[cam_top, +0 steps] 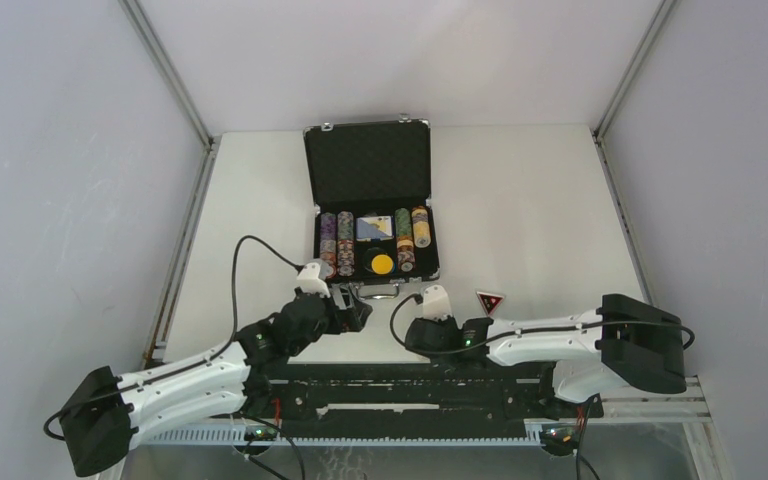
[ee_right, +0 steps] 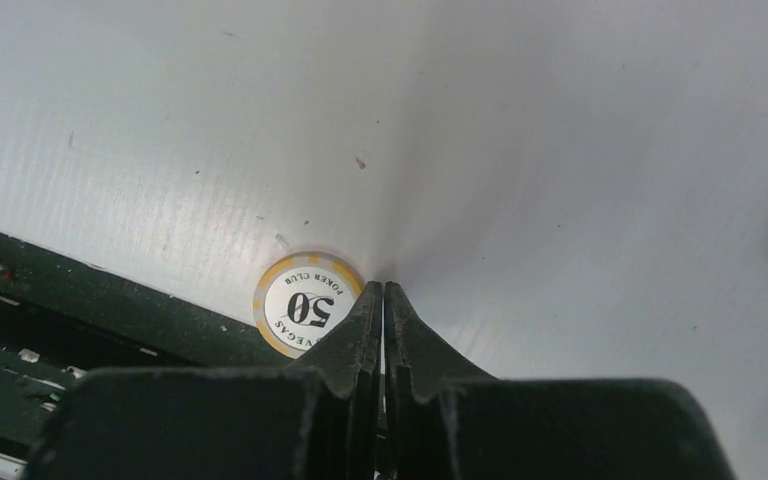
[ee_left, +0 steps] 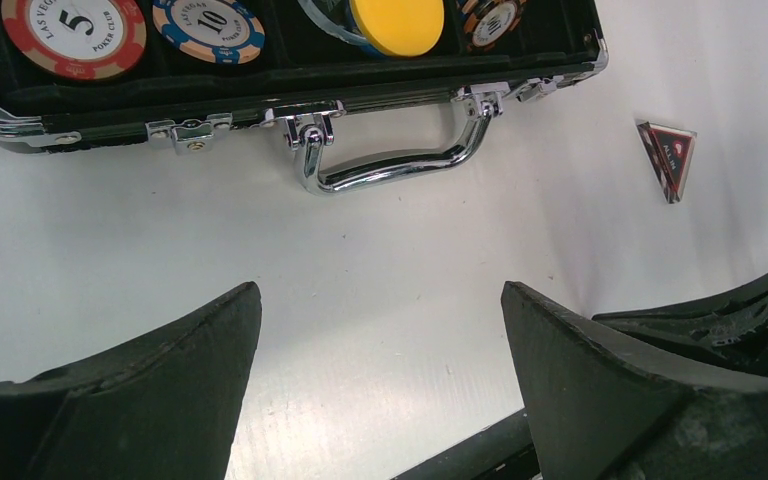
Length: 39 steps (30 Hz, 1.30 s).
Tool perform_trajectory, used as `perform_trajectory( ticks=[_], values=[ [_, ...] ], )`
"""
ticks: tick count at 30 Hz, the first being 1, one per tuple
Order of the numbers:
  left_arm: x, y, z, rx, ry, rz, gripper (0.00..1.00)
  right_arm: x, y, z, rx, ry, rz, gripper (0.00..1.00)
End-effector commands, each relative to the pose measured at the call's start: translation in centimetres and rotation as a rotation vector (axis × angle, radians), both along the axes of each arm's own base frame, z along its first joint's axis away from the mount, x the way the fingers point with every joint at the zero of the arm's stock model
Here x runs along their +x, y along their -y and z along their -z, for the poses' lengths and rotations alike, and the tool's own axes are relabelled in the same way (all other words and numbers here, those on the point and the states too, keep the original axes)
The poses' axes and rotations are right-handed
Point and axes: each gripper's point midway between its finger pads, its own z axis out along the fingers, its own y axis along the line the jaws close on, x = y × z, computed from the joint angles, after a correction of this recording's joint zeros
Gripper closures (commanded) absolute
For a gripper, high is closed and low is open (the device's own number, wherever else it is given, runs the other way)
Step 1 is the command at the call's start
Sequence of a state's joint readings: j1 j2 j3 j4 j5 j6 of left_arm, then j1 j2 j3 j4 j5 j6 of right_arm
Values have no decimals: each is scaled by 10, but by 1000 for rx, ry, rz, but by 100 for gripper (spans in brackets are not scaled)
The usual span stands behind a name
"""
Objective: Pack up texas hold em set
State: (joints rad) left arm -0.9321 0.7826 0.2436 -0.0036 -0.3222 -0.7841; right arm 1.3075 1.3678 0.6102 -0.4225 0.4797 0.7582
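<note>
Pinched shut, the right gripper (ee_right: 382, 290) sits at three o'clock of the loose 50 chip (ee_right: 308, 305), probably to nudge it; left gripper (ee_left: 380, 295) gapes.

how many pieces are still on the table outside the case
2: the red-black triangle token off the front right corner of the case, and a yellow-edged 50 chip beside the shut right gripper. More may be hidden from view.

Right gripper (ee_right: 383, 292) fingers were pressed together. 50 chip (ee_right: 300, 303) lay flat on table (ee_right: 520, 150), just left of tips, edge behind finger.
</note>
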Motion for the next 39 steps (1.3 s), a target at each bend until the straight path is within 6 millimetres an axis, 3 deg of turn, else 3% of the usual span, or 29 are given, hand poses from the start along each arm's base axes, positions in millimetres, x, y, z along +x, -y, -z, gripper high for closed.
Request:
perform_trajectory(
  ticks=[1,7,15,19,25,33,39],
  values=[
    [10,7,-29,-37,67,-5,6,-6,-11,-5,52,1,6,92],
    [10,9,-30,-42,67,0,6,-5,-5,-6,37,14,31,89],
    [10,9,-31,-41,71,4,6,13,1,-27,82,70,67,64],
    [10,9,-31,-37,72,5,6,17,1,-37,101,94,64,43],
    [10,9,-30,-41,70,2,6,-2,-19,-33,80,88,-131,22],
    [11,9,-27,-30,70,1,6,-28,-37,-18,21,78,-321,20],
    [12,10,-25,-29,69,0,5,-29,-38,-13,-8,79,-371,20]
  ],
)
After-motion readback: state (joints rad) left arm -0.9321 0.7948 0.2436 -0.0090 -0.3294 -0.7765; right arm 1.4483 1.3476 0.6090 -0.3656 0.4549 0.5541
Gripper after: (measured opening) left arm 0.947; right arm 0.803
